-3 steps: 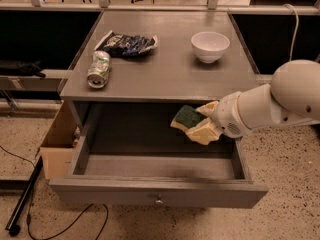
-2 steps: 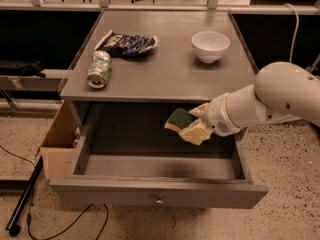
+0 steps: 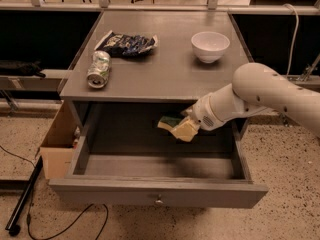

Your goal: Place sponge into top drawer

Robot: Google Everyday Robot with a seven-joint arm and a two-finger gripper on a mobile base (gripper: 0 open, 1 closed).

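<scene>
The top drawer (image 3: pixel 110 191) is pulled open, its front panel with a round knob toward me and its inside bare. My gripper (image 3: pixel 181 127) reaches in from the right on a white arm, in front of the cabinet top and above the drawer's middle. It is shut on the sponge (image 3: pixel 168 121), whose dark green face and yellow edge stick out to the left of the cream fingers (image 3: pixel 185 130). The sponge hangs above the drawer floor, not touching it.
On the grey cabinet top (image 3: pixel 165 76) lie a dark blue snack bag (image 3: pixel 126 43), a tipped can (image 3: pixel 99 69) and a white bowl (image 3: pixel 210 46). A cardboard box (image 3: pixel 56 146) stands left of the cabinet. A black pole and cables (image 3: pixel 25 194) lie on the floor.
My gripper has moved left with the sponge, from the drawer's right side toward its middle, still in front of the cabinet top.
</scene>
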